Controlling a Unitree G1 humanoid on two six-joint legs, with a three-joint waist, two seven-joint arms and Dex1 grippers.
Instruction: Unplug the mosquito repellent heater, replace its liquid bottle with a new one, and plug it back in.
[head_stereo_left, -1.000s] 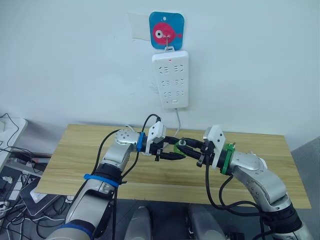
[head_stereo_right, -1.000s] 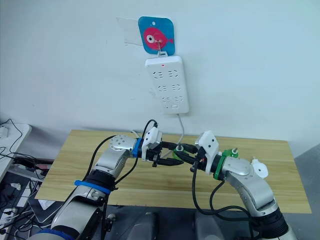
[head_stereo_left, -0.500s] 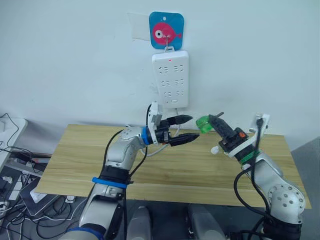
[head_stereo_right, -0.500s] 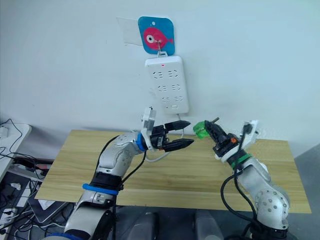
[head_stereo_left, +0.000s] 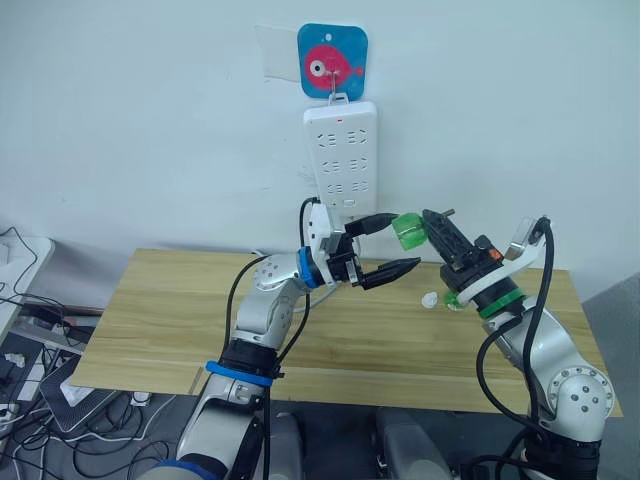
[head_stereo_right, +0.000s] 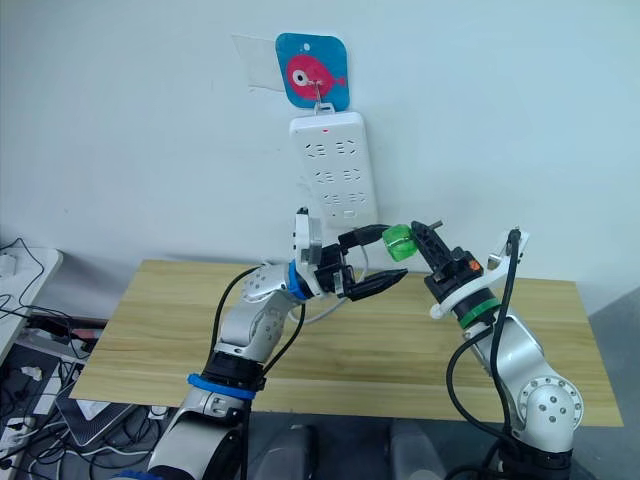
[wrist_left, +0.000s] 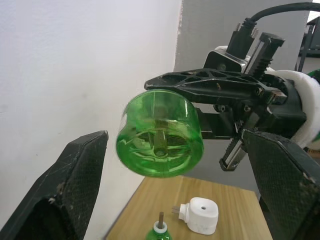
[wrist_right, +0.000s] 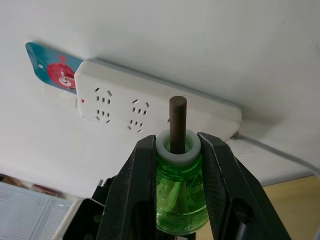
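Note:
My right gripper (head_stereo_left: 428, 228) is shut on the neck of a green liquid bottle (head_stereo_left: 408, 230), holding it in the air below the power strip (head_stereo_left: 341, 158) with its brown wick (wrist_right: 177, 122) pointing right. My left gripper (head_stereo_left: 400, 243) is open, one finger (wrist_left: 65, 185) on either side of the bottle's round base (wrist_left: 160, 140), without closing on it. The mosquito repellent heater (wrist_left: 199, 222), small and white, lies unplugged on the wooden table (head_stereo_left: 180, 310) beneath the arms. A second green bottle (wrist_left: 160, 231) stands beside it.
The white power strip hangs on the wall from a blue hook plate with a red fish (head_stereo_left: 333, 60), and its cable (head_stereo_left: 356, 238) drops onto the table. Cables and boxes lie on the floor at the left (head_stereo_left: 30, 350).
A second ago both grippers met low over the table. The right gripper has since lifted the green bottle up near the wall, and the open left gripper has followed to the bottle's base.

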